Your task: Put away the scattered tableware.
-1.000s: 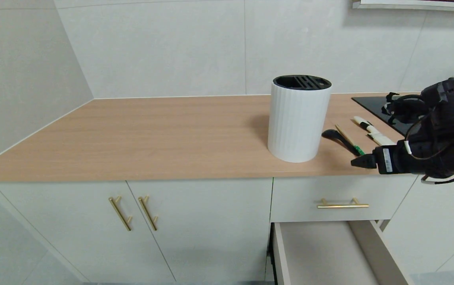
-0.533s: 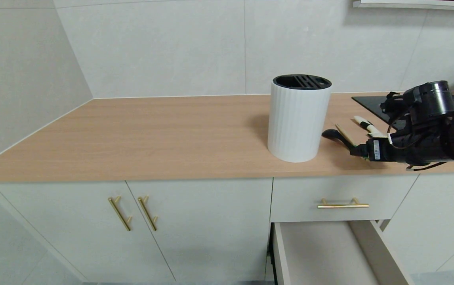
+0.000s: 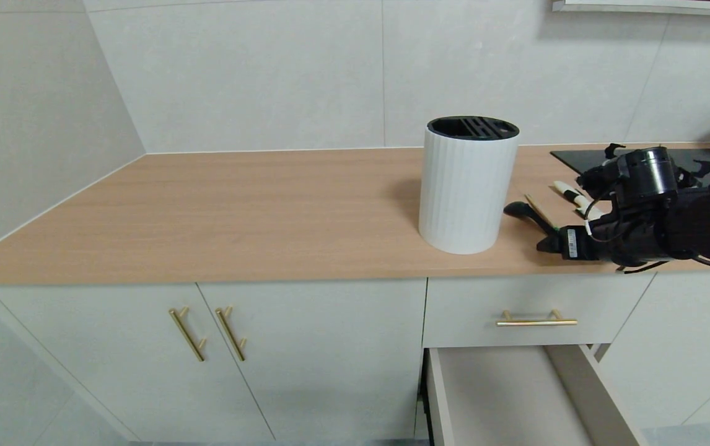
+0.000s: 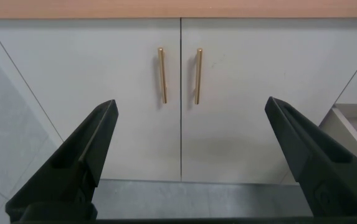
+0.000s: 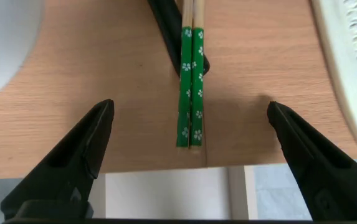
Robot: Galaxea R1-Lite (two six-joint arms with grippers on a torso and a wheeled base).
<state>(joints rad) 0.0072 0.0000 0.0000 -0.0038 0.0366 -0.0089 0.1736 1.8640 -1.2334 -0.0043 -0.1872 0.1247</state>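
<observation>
Holder (image 3: 466, 186) (white, ribbed) stands near green-ended chopsticks (image 5: 190, 87).

- The right claw (image 3: 544, 246) has matt black, plastic-looking fingers (image 5: 78, 162).
- Between its fingers, the chopsticks (image 5: 191, 93) are pale bare wood, with ends painted glossy green and dotted with white flowers.
- Under the claw, the countertop (image 3: 268, 210) is smooth, matt wood-grain.
- Beside the claw, the holder (image 3: 465, 186) is ribbed matt white with a black plastic top.
- Below the claw, the drawer handle (image 3: 536, 321) is brass-coloured metal.

The black right arm (image 3: 696, 226) has thin cables (image 3: 589, 212), a white label (image 3: 572, 243) and a wedge-fingered hand (image 3: 546, 246).
</observation>
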